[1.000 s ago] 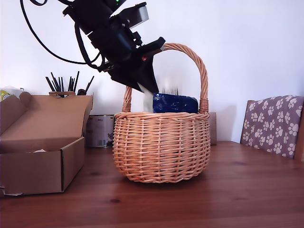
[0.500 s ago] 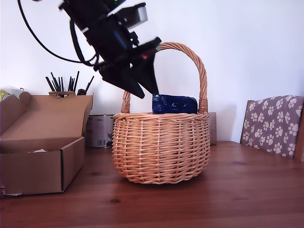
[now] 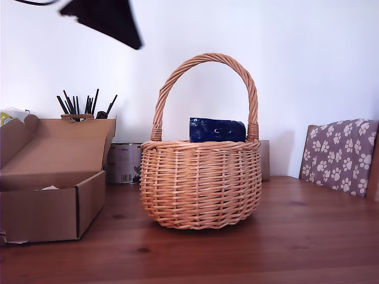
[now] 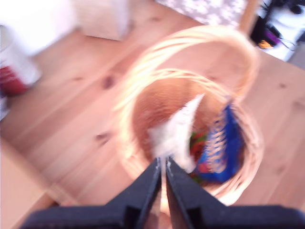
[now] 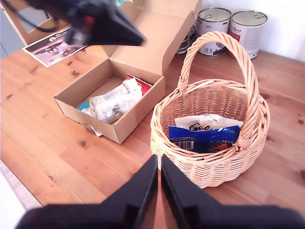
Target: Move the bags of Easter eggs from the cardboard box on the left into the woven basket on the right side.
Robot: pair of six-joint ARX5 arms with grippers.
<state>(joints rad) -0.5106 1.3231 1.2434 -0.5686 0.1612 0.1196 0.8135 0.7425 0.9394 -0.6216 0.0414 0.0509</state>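
Wooden brown desk [image 3: 296, 236] up front, nothing spilled on it as far as I can see. Closest on the exterior view's left is the plain brown cardboard box [image 3: 53, 207] with its flap lid up. The second wrist view shows at least one crinkly white-and-red bag [image 5: 114, 100] lying inside it, so I'd say the job isn't finished.

Next back is the round light-brown wicker basket [image 3: 201, 183] with the tall arched handle. A glossy dark blue bag [image 3: 217, 129] pokes up above the rim, and a white bag [image 5: 207, 125] lies just behind it.

My first end effector [image 4: 162, 164] hangs above the basket, jaws pressed nearly together with nothing between them. My second end effector [image 5: 158, 160] is the same: closed and empty. A black arm [image 3: 109, 18] sits high at the exterior view's upper left.

What worries me:
- That blue bag rides high, so another packet dropped on it could tip it over the rim.
- The handle arch and the raised flap are both easy to clip.
- Slick plastic could slide out of a shallow pinch.

Behind all that are silver tin cans [image 3: 124, 163] and a white wall.
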